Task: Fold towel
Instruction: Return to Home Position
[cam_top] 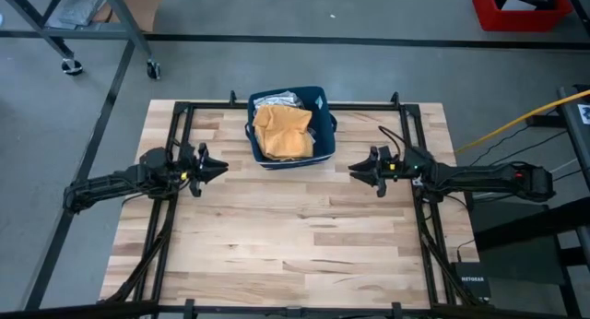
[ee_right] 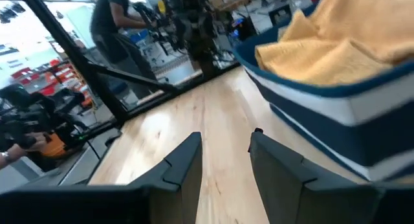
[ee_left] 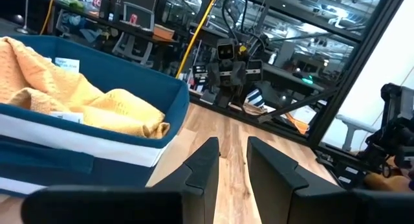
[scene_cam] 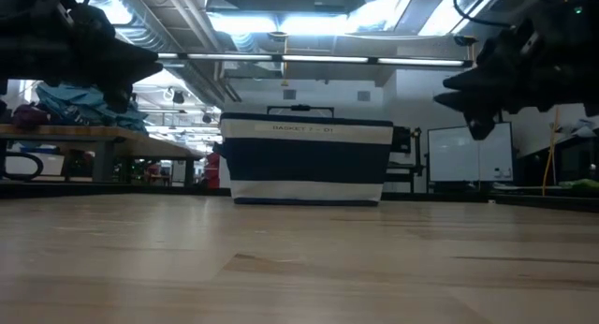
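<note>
Your left hand is hovering over the left side of the desk and your right hand over the right side. Both are pointing inward, with fingers slightly apart and gripping nothing. Bare wood is lying open between them and out to the near edge. The bin is sitting by the far edge, clear of both hands. The towel is lying inside it, covering part of something pale and crinkled that is hard to make out. In the low view, the bin's wall is hiding the towel.
</note>
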Robot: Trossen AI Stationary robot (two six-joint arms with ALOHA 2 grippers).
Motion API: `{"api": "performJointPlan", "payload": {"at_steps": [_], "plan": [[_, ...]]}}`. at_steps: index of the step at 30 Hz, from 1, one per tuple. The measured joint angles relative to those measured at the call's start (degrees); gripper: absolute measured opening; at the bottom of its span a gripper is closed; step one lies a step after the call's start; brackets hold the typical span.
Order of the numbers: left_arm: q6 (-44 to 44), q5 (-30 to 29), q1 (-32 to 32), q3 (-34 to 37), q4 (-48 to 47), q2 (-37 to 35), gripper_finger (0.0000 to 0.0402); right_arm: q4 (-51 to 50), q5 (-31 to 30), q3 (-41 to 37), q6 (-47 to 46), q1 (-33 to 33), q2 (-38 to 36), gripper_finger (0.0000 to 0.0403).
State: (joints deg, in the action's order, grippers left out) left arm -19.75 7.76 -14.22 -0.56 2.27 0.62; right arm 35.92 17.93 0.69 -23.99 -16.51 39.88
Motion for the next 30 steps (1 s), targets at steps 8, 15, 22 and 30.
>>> {"api": "performJointPlan", "payload": {"at_steps": [8,15,22,30], "plan": [[2.5,-3.9,-0.1,0.0,-0.7,0.0,0.0072,-0.6,-6.8,-0.1,3.4,0.0,0.1,0.0133],[10.9,-7.7,-0.1,0.0,-1.5,0.1,0.0072,-6.6,-14.9,-0.1,4.4,0.0,0.1,0.0133],[11.0,-7.8,-0.1,0.0,-1.6,0.1,0.0072,-14.6,-14.9,-0.2,0.9,0.0,0.1,0.0133],[10.8,-7.8,-0.1,0.0,-1.6,0.1,0.0072,-21.8,-14.9,-0.2,0.2,0.0,0.1,0.0133]]}}
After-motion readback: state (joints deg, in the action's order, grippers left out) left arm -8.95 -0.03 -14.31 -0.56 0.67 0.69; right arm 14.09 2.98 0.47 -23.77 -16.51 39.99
